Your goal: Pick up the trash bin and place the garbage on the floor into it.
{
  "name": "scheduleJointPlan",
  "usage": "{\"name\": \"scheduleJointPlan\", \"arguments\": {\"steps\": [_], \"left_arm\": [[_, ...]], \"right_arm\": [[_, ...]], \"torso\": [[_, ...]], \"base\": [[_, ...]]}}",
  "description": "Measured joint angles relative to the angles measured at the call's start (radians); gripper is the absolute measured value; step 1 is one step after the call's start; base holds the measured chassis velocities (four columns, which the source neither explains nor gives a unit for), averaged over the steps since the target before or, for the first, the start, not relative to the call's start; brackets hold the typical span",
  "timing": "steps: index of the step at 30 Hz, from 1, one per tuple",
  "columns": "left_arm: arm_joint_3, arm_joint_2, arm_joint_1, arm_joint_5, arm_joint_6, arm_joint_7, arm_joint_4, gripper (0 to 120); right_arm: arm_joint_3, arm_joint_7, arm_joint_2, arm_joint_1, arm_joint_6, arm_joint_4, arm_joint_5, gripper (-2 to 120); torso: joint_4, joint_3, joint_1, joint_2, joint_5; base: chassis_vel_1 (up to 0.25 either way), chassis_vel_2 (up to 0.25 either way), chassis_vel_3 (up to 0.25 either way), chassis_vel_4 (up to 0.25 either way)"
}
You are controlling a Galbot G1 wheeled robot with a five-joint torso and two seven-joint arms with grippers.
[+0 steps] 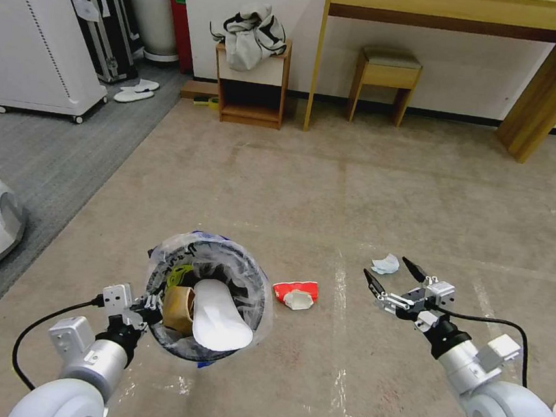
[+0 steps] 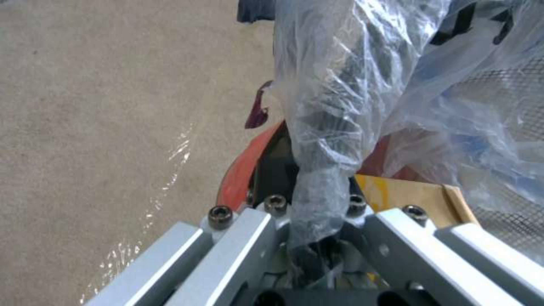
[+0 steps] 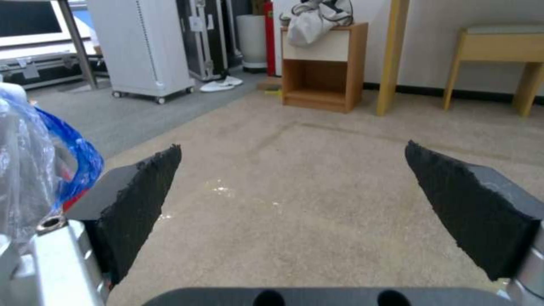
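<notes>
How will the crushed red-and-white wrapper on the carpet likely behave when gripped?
The wrapper looks crumpled and thin, so it probably weighs little and squashes further when pinched. It lies low on the floor, so the open right hand may push it along instead of catching it.

White wall, wooden desk, stool, open cabinet, perhaps clothing on top.

A staged room in a lab: beige taped carpet, a wooden nightstand at 11 o'clock, beside wheeled white equipment cabinet and flight cases.
</notes>
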Motion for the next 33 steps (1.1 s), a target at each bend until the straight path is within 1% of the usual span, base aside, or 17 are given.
{"name": "scheduleJointPlan", "arguments": {"steps": [8, 13, 18, 25, 33], "left_arm": [[0.004, -0.01, -0.001, 0.006, -0.002, 0.0, -0.001, 1], [0.001, -0.007, -0.002, 0.005, -0.003, 0.0, -0.001, 1], [0.001, 0.004, -0.003, 0.002, -0.007, -0.004, -0.001, 1], [0.017, -0.001, -0.007, 0.007, -0.009, -0.004, 0.006, 1], [0.018, -0.003, -0.01, 0.009, -0.009, -0.004, 0.011, 1]], "right_arm": [[-0.003, 0.0, -0.001, 0.004, 0.003, -0.005, 0.0, 100], [-0.007, 0.0, -0.002, 0.013, 0.003, -0.009, 0.002, 100], [-0.007, 0.003, -0.005, 0.018, 0.002, -0.012, 0.007, 100], [-0.008, -0.001, -0.011, 0.014, 0.0, -0.013, 0.008, 100], [-0.008, -0.015, -0.013, 0.019, -0.014, -0.016, -0.003, 100]], "torso": [[0.0, 0.0, 0.0, 0.0, 0.0], [0.0, 0.0, 0.0, 0.0, 0.0], [0.0, 0.0, 0.0, 0.0, 0.0], [0.0, 0.0, 0.0, 0.0, 0.0], [0.0, 0.0, 0.0, 0.0, 0.0]], "base": [[0.0, 0.0, 0.0, 0.0], [0.0, 0.0, 0.0, 0.0], [0.0, 0.0, 0.0, 0.0], [0.0, 0.0, 0.0, 0.0], [0.0, 0.0, 0.0, 0.0]]}}
